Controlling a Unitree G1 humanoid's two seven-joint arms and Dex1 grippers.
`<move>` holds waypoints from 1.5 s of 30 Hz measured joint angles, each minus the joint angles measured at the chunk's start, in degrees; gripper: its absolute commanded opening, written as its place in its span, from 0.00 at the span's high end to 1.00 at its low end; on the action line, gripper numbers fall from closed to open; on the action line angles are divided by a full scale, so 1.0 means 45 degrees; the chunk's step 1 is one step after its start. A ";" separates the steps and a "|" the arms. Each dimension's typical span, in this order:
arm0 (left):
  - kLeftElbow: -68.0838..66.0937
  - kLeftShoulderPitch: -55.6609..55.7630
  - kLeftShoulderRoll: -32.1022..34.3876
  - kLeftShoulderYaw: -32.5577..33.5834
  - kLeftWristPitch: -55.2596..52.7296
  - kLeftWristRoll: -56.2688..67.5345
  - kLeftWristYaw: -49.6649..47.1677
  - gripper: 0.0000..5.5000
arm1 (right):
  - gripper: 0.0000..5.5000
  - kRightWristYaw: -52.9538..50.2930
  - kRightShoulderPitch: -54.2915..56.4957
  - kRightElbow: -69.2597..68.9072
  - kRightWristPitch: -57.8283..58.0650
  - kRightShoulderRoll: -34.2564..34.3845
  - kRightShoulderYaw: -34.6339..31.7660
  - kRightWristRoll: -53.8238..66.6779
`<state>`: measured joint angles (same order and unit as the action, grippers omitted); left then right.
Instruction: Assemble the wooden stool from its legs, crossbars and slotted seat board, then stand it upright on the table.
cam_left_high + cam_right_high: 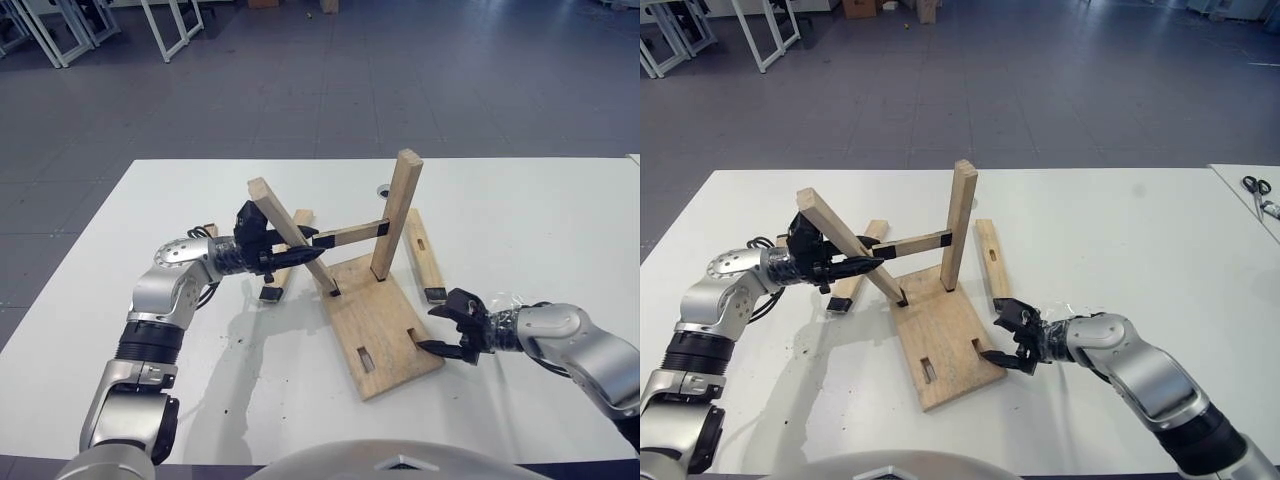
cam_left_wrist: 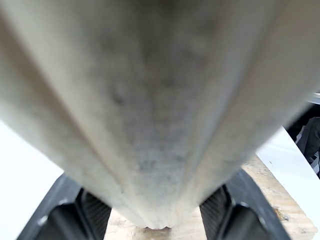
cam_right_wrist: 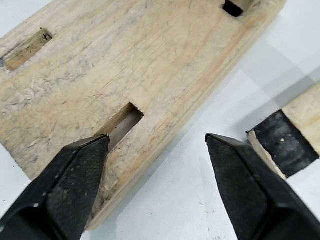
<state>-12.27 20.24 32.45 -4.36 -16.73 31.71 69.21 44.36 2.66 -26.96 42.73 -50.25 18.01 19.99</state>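
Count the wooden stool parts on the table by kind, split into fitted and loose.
Seat board: 1
Legs standing in its slots: 2 (tilted leg, upright leg)
Crossbar between them: 1
Legs lying loose: 2 (left loose leg, right loose leg)
Loose piece partly hidden behind the left gripper: 1
Total: 7

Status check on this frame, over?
Left gripper shut on tilted leg. Right gripper open, astride seat board edge. Upright leg slotted, crossbar joining both. Spare leg lies close by right gripper.
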 measured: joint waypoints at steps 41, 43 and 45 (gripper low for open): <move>-0.2130 0.1866 0.0168 -0.2414 0.1353 -0.0348 -0.0010 0.63 | 0.65 -0.2796 0.2601 0.0101 0.4084 0.4988 -0.4385 0.4074; -0.2142 0.1912 0.0172 -0.2472 0.1397 -0.0348 -0.0010 0.63 | 0.73 -0.4852 0.3156 -0.0278 0.5048 0.7369 -0.5174 0.6103; -0.2162 0.1948 0.0174 -0.2507 0.1402 -0.0348 -0.0009 0.63 | 0.76 -0.6839 0.3753 -0.0535 0.5289 0.9419 -0.5405 0.7391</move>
<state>-22.00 29.01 33.24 -15.64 -10.42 30.14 69.17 13.58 19.55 -29.37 66.53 -7.87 -6.31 53.25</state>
